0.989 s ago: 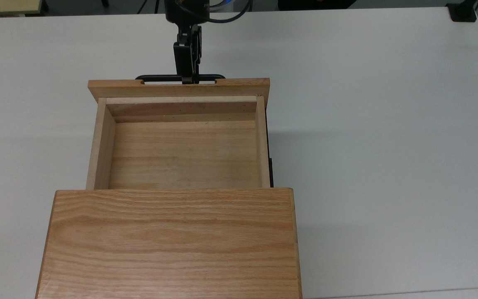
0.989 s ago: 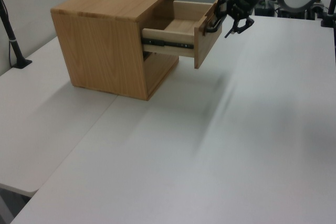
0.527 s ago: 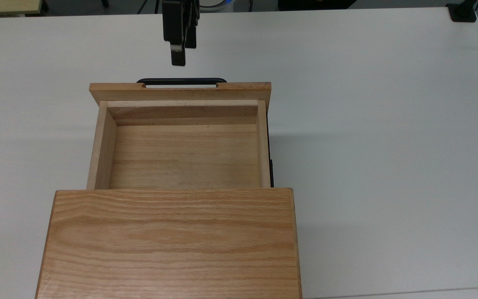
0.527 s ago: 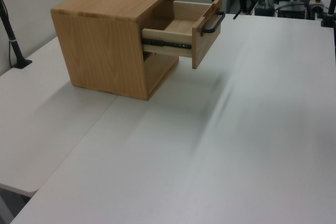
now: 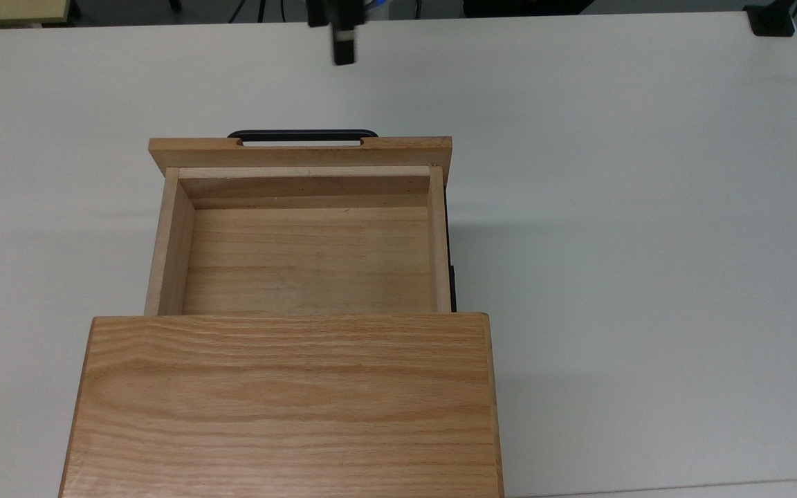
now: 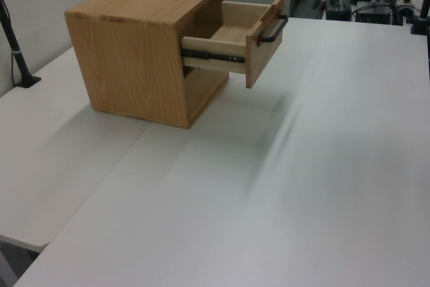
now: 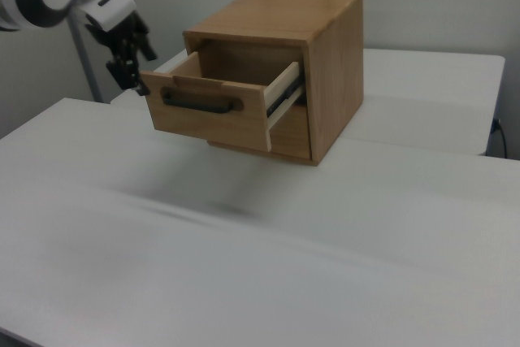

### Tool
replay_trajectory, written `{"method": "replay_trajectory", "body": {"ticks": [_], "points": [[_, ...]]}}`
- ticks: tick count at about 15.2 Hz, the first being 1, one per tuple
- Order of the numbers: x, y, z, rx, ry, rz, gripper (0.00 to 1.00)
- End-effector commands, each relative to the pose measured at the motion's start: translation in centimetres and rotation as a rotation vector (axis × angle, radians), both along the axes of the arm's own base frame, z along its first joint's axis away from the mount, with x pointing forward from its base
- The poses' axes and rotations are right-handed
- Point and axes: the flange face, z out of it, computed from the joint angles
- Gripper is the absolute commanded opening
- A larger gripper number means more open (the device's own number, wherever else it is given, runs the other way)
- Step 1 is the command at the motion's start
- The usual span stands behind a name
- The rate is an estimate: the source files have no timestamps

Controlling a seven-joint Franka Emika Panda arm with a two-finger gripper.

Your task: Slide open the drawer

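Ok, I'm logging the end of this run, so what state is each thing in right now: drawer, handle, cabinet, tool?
drawer: slid well out of the cabinet, nothing inside.
handle: free, nothing gripping it.
cabinet: upright on the white table, upper slot open, lower compartment open at the front in the left view.
tool: off the handle, in the air beside the drawer front at the right view's left.
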Motion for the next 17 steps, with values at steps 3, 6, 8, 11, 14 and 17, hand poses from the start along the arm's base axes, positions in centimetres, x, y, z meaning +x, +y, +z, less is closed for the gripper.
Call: {"method": "replay_trajectory", "body": {"ticks": [3,6,8,11,14,17], "points": [[-2.5,3.9,-1.2,-0.214,0.231,0.666,1.00],[-3.7,3.6,-0.8,-0.262,0.361,0.939,1.00],[-4.1,3.3,-1.1,-0.253,0.467,1.095,1.00],[-3.6,2.4,-0.6,-0.250,0.514,1.238,1.00],[-2.3,0.3,-1.9,-0.229,0.535,1.201,1.00],[-1.3,-0.6,-2.7,-0.295,0.584,1.196,1.00]]}}
